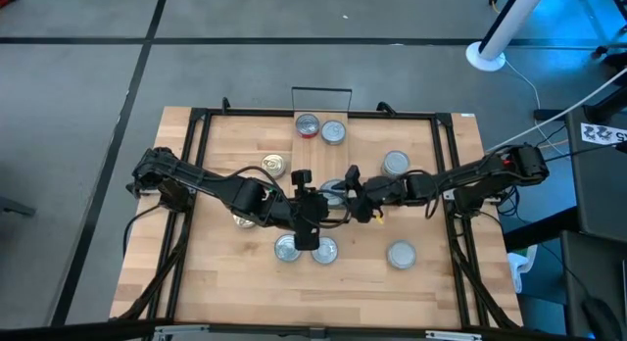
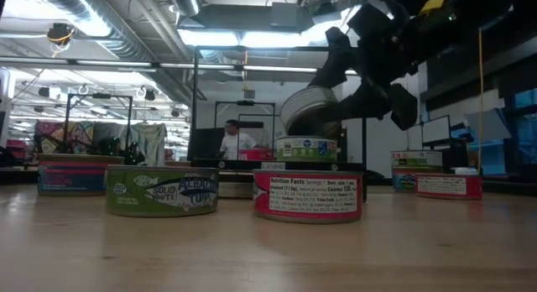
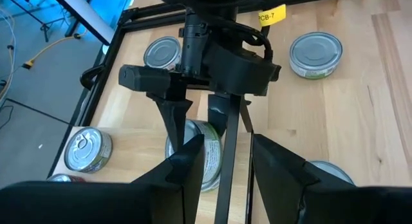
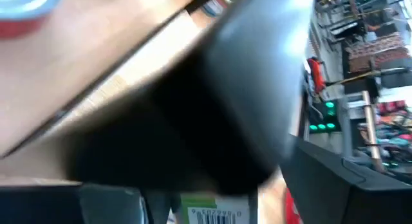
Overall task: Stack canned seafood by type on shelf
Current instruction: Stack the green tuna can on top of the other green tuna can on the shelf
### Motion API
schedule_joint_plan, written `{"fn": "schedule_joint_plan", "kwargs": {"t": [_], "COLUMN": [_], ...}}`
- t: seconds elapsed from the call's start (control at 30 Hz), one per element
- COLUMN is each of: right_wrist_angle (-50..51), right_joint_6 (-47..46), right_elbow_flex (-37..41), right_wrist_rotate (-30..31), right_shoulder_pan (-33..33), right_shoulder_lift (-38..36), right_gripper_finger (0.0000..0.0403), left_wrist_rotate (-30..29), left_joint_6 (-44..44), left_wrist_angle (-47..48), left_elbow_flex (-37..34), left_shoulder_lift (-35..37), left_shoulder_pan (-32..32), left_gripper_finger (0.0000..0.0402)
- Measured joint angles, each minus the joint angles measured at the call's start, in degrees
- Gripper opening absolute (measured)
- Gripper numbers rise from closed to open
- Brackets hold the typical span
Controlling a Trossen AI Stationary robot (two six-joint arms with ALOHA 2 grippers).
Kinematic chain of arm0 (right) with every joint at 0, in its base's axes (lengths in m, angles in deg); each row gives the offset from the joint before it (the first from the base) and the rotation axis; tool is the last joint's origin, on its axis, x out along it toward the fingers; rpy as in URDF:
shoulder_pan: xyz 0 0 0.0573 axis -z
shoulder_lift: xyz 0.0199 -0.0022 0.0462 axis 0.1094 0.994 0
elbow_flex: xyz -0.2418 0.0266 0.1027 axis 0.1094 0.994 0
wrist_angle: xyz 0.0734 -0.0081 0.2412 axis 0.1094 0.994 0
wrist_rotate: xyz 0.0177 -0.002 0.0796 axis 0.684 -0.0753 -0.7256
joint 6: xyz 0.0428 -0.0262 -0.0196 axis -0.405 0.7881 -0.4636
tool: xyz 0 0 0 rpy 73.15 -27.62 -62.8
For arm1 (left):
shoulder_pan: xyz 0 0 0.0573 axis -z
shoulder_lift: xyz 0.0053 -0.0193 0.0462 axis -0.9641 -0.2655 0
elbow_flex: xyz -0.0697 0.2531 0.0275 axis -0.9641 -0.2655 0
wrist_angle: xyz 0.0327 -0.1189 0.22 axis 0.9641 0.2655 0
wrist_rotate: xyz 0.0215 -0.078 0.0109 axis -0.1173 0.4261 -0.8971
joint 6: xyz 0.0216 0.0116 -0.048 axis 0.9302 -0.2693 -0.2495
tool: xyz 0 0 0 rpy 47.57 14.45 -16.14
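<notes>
Several short round tins stand on the wooden table (image 1: 431, 282): a red-labelled one (image 1: 308, 125) and a silver one (image 1: 333, 132) at the far edge, a gold-topped one (image 1: 274, 166), and others (image 1: 396, 164) (image 1: 401, 254) (image 1: 287, 248) (image 1: 324, 250). My right gripper (image 1: 343, 192) is at the table's middle, shut on a tilted tin (image 2: 304, 110) just above a tin with a green and white label (image 2: 306, 148). My left gripper (image 3: 225, 169) is open beside it, its fingers either side of a thin black rod (image 3: 226, 153). The arms hide part of the table. My right gripper pinches the tin's side wall (image 3: 196, 150) between its two fingers (image 3: 174, 118), slanting down from the table's right. The tin is lifted clear and tilted, its silver face (image 2: 300, 106) turned sideways, just above the upright tin below it.
In the low view a green-labelled tin (image 2: 162, 191) and a red-labelled tin (image 2: 306, 195) stand near the camera, with others at the far left (image 2: 65, 176) and right (image 2: 449, 185). A black frame (image 1: 196, 121) rims the table. A person (image 2: 235, 141) stands in the room behind.
</notes>
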Motion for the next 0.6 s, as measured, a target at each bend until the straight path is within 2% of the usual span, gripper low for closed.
{"fn": "schedule_joint_plan", "kwargs": {"t": [0.4, 0.6], "right_wrist_angle": [0.4, 4.1], "right_joint_6": [-0.4, -0.5], "right_elbow_flex": [0.0, 0.0], "right_wrist_rotate": [-0.8, -1.3], "right_shoulder_pan": [1.8, 1.8], "right_shoulder_lift": [0.0, 0.0], "right_gripper_finger": [0.0253, 0.0253], "left_wrist_rotate": [0.0, 0.0], "left_joint_6": [-1.8, -1.8], "left_wrist_angle": [0.0, 0.0], "left_elbow_flex": [0.0, 0.0], "left_shoulder_lift": [0.0, 0.0], "left_shoulder_pan": [0.4, 0.4], "left_gripper_finger": [0.0127, 0.0127]}}
